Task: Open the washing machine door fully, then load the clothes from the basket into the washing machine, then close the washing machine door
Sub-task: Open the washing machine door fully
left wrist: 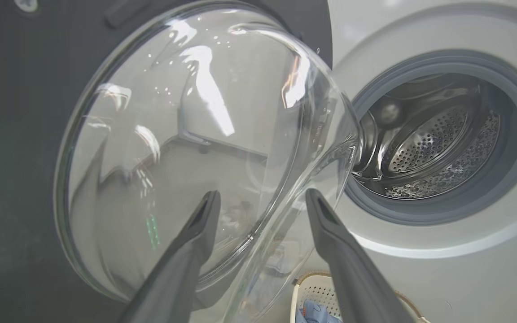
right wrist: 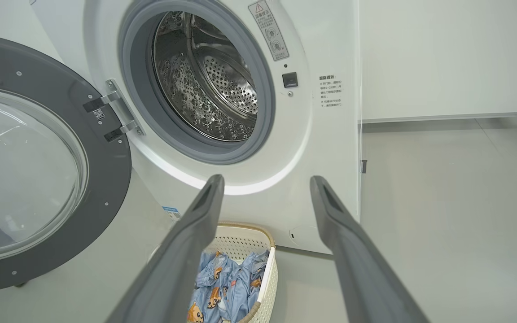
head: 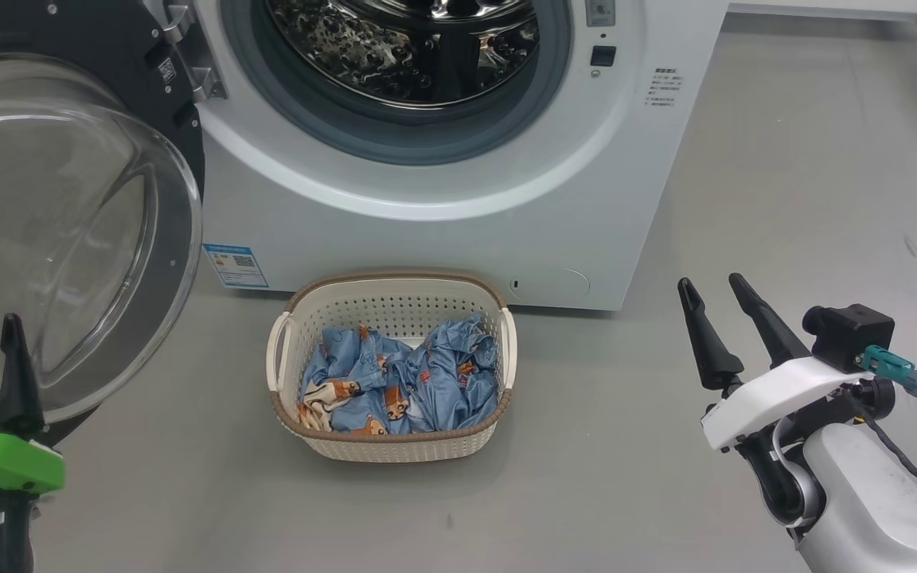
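Since the washing machine door point(head: 68, 239) stands open, the clothes point(head: 419, 382) in the basket point(head: 395, 280) lie ahead-left of the nearer right claw point(head: 710, 280), which gapes empty like the left claw point(left wrist: 262, 194).

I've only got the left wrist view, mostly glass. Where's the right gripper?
Observer: Head view: the right gripper hangs open and empty, right of the small cream-white perforated plastic basket.
Operator: Where are the clothes?
Observer: The light blue cartoon-print clothes lie bunched in that basket.
Operator: And the door?
Observer: Right wrist view: the round black-rimmed glass washing machine door stands swung wide on its metal hinge.
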{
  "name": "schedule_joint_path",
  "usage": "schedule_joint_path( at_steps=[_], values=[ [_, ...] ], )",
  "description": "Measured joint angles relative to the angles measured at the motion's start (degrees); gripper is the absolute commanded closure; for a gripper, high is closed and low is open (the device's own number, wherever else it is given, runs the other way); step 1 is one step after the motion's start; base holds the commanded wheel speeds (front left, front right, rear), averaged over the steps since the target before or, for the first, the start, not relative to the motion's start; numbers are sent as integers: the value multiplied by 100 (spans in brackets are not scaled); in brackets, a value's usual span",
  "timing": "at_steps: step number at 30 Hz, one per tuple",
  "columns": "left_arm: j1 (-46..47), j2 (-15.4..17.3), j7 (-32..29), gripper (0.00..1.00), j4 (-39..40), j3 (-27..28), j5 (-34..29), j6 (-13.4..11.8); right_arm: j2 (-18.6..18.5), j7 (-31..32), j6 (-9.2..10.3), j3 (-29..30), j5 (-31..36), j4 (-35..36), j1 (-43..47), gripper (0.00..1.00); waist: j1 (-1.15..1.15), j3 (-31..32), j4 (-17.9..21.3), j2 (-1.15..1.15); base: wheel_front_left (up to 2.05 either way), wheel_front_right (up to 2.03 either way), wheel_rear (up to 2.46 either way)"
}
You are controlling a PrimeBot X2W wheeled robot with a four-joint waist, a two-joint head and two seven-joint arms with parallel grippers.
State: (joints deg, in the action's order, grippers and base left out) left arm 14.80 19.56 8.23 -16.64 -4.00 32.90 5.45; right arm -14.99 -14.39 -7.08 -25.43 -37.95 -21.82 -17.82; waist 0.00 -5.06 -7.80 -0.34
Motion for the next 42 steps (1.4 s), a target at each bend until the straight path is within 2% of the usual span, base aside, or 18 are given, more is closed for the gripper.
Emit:
schedule_joint_path(
  at_steps=[28,42],
  values=[
    [-668,-469,442,0,584,-155,-154,-165,-271,0,0,9,0,42,-2,0,0,128,1174,0,0,0,0],
    [-834,-701,547,0,743,-204,-186,-216,-357,0,0,111,0,97,-1,0,0,131,1389,0,0,0,0]
  ],
)
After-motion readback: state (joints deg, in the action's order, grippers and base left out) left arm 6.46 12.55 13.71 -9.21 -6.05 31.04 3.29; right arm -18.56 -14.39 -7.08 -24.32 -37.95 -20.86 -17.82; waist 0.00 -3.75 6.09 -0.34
